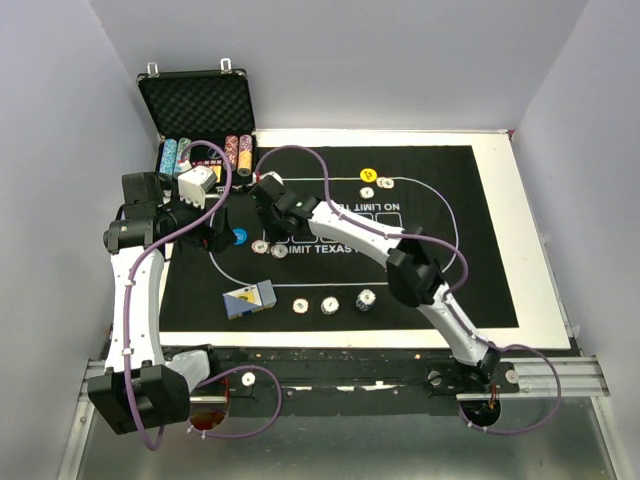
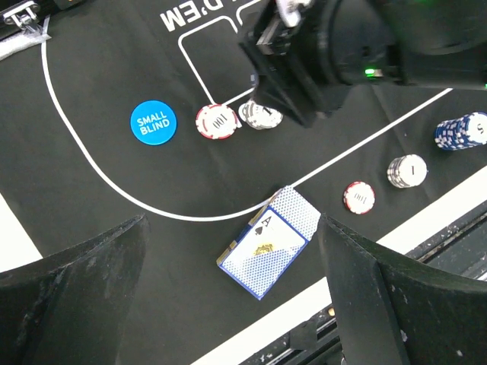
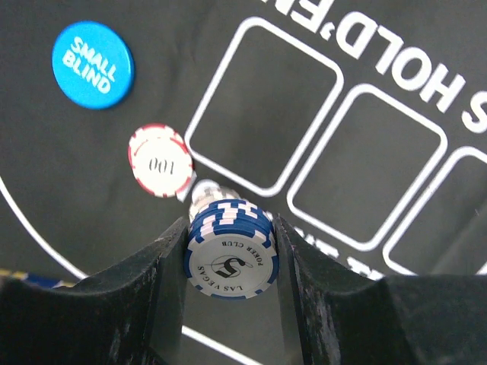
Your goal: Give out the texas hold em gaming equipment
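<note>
My right gripper (image 3: 230, 255) is shut on a short stack of blue-and-white poker chips (image 3: 230, 243), held just above the black mat. A red-rimmed "100" chip (image 3: 160, 160) and a grey chip stack (image 3: 204, 192) lie right next to it. The blue "SMALL BLIND" button (image 3: 92, 65) lies further left. My left gripper (image 2: 232, 228) hangs open over the blue-backed card deck (image 2: 266, 242), touching nothing. Three more chip piles (image 1: 329, 305) sit in a row along the mat's near side. The yellow button (image 1: 368, 175) lies at the far side.
The black mat (image 1: 470, 250) covers most of a white board. An open foam-lined case (image 1: 195, 105) with rows of chips stands at the back left, close behind the left arm. The right arm (image 1: 400, 255) stretches diagonally across the mat's middle.
</note>
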Tool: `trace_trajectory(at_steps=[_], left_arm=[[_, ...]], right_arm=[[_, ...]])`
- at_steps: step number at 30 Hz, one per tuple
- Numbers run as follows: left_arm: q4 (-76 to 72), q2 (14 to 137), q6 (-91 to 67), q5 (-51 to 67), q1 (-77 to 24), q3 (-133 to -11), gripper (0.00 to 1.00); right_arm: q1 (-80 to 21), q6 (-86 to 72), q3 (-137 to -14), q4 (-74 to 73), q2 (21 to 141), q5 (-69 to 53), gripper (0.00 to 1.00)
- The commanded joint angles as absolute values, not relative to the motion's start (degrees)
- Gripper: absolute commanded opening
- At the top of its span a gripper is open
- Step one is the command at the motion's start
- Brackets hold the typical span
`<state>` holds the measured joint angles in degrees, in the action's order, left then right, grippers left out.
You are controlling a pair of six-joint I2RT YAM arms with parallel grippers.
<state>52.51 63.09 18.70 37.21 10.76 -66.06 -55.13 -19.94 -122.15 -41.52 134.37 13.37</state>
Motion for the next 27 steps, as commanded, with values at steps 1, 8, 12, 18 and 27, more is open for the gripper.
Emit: trace_trajectory(at_steps=[1, 8, 12, 18, 27], left_arm=[[51.5, 62.75, 18.28, 38.94, 11.34, -66.01, 0.99], [51.33, 63.28, 18.54, 39.46, 11.87, -66.09, 0.99], [50.98, 63.63, 18.37, 39.9, 12.04, -65.92, 0.99], [50.98, 63.98, 18.54, 39.9, 12.04, -66.18, 0.99], [50.89, 64.42, 18.54, 39.73, 12.13, -66.09, 0.99]], right_arm=[[-54.67, -18.02, -131.73, -45.0, 141.66, 13.8, 0.3], [-52.21, -18.81, -134.91, -41.75, 146.25, 10.46, 0.3], [-51.77, -18.98, -135.79, -40.52, 147.65, 8.62, 0.29], [-51.24, -19.16, -137.63, -39.03, 149.94, 6.42, 0.29], [-50.89, -20.21, -138.78, -39.11, 151.7, 3.6, 0.35]])
